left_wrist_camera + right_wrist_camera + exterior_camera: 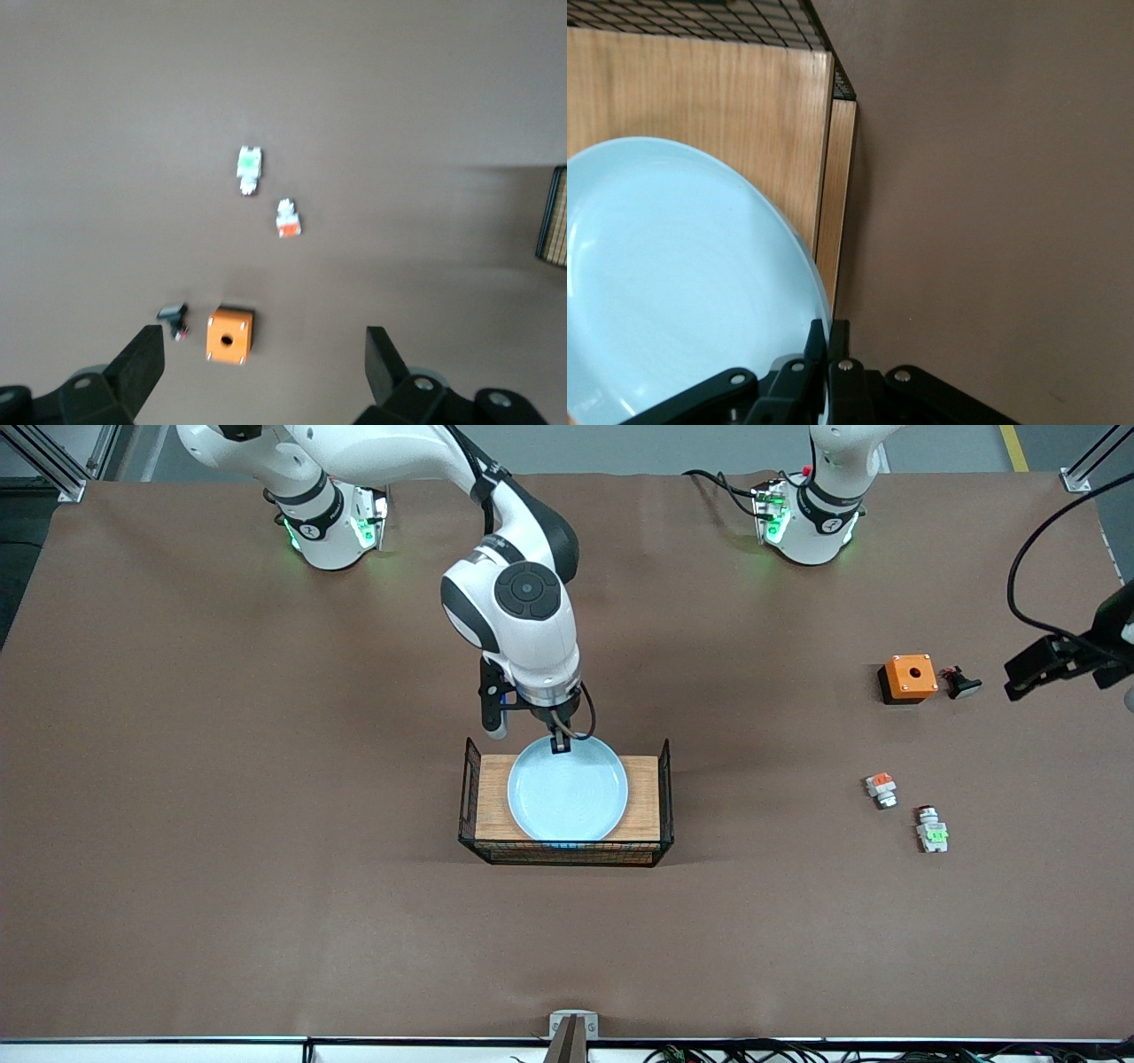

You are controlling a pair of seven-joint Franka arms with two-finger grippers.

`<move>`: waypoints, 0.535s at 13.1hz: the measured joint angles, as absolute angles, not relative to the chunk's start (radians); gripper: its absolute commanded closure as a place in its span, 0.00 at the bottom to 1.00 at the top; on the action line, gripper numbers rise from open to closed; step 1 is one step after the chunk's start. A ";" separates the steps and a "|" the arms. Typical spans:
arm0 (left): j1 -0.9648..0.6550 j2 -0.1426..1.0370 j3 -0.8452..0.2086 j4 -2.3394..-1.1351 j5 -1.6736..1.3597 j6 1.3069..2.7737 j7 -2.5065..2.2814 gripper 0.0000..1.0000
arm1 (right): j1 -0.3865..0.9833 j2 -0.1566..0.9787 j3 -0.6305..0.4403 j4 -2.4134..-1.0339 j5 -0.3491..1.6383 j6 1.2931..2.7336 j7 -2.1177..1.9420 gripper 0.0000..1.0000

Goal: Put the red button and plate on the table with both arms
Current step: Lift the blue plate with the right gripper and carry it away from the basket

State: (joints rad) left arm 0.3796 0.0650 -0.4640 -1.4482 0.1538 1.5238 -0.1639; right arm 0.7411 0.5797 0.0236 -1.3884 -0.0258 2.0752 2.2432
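The pale-blue plate (567, 790) lies on the wooden top of a black wire crate (496, 797) in the middle of the table (266, 779). My right gripper (560, 744) is shut on the plate's rim, on the edge nearest the robots' bases. In the right wrist view the right gripper (830, 335) pinches the plate (673, 266) at its rim. The red button (931, 832), a white block with a green patch, rests on the table toward the left arm's end. My left gripper (1028, 673) hangs open above that end; its wrist view shows the open left gripper (263, 363) and the red button (249, 167) below.
A similar white piece with an orange patch (881, 788) lies beside the red button, slightly farther from the front camera. An orange box (909, 677) and a black push-button (960, 683) sit farther still, under the left gripper. The crate's wire ends rise beside the plate.
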 measured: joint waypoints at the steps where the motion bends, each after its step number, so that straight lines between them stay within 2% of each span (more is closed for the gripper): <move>1: 0.293 0.047 -0.376 -1.448 0.152 1.499 -0.164 0.00 | 0.740 0.561 0.023 -1.381 -0.026 2.041 2.243 1.00; 4: 0.092 0.013 -0.152 -1.448 0.096 1.448 -0.163 0.00 | 0.739 0.485 0.023 -1.372 -0.026 1.902 2.237 1.00; 7: 0.000 -0.004 -0.038 -1.458 0.058 1.428 -0.161 0.00 | 0.730 0.396 0.019 -1.371 0.003 1.749 2.159 1.00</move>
